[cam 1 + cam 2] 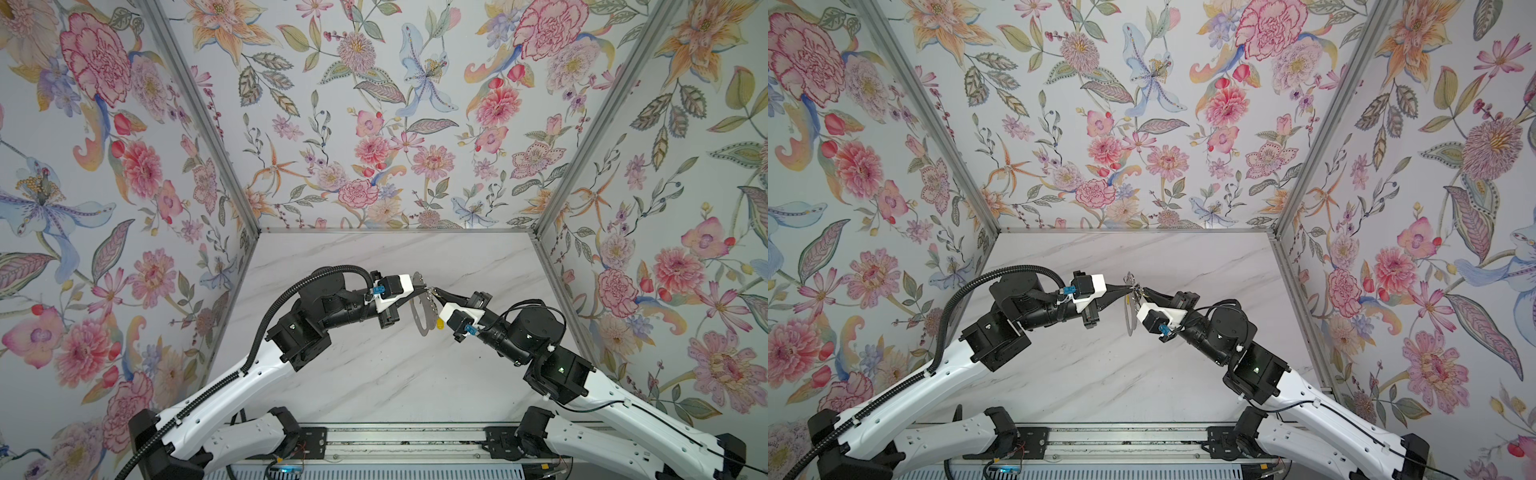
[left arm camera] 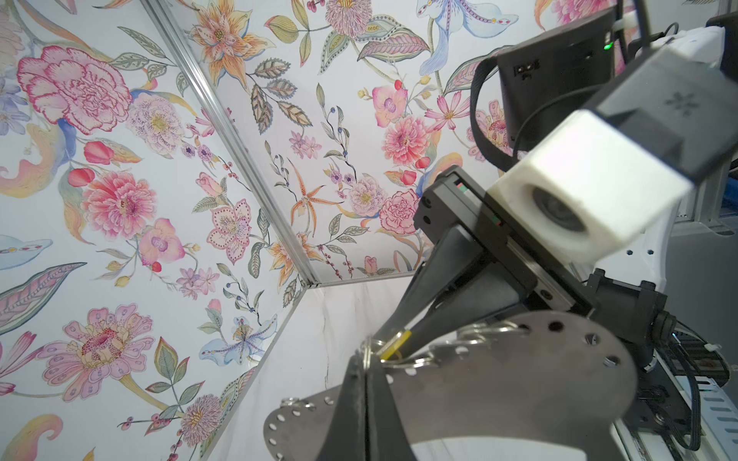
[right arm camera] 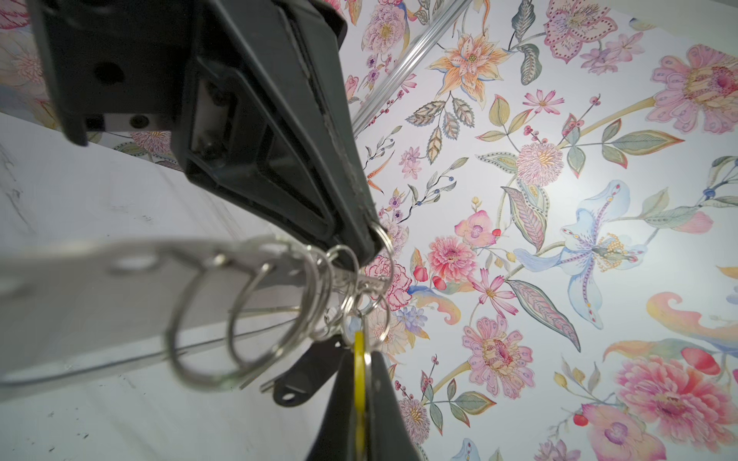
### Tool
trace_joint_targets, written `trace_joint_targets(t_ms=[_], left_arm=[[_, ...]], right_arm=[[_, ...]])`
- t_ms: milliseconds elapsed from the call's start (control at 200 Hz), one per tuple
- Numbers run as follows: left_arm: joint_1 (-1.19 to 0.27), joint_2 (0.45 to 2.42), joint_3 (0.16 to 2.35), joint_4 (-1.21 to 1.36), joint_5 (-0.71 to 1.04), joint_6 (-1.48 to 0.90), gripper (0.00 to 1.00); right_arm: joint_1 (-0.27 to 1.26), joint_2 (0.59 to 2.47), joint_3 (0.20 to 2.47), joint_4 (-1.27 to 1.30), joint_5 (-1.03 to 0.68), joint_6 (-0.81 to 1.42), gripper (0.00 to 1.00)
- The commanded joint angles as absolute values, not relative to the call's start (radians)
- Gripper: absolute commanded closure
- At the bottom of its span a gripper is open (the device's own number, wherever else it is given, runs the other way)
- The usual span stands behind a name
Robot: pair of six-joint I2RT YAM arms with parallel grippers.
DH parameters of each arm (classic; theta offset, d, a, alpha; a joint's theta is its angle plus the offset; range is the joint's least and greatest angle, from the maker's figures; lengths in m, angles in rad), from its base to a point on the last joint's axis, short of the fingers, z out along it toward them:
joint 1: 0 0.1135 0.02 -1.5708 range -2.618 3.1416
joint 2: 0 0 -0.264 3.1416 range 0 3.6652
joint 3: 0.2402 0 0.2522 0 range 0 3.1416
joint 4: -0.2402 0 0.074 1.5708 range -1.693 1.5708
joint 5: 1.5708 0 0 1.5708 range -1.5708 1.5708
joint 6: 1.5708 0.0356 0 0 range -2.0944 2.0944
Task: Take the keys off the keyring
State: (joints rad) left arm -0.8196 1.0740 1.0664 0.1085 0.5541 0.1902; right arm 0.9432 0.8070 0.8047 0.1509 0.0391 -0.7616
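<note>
Keys (image 1: 433, 304) are hard to pick out from here: a small silver tangle against the keyring's face, and their blades blur in the right wrist view. The keyring (image 1: 420, 312) hangs clear above the marble surface (image 1: 374, 374), stood on edge. Its long axis runs from the back wall toward the arms' bases, with the big opening at the nearer end. By its far end, the left gripper (image 2: 366, 357) has its jaws pinched together on a split ring (image 3: 380, 236). The right gripper (image 3: 360, 357) meets it there, jaws clamped on a yellow tag (image 3: 358, 347). Other rings (image 3: 223, 319) crowd between them.
</note>
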Motion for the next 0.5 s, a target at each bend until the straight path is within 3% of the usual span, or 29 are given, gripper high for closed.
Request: trace_joint_targets(t_ms=[0, 495], left_arm=[[-0.828, 1.053, 1.067, 0.219, 0.439, 0.216, 1.00], [-0.889, 1.035, 0.991, 0.363, 0.181, 0.239, 1.00]], right_arm=[[0.979, 0.780, 0.776, 0.162, 0.078, -0.761, 1.00], [1.086, 0.743, 0.740, 0.213, 0.173, -0.819, 1.00]])
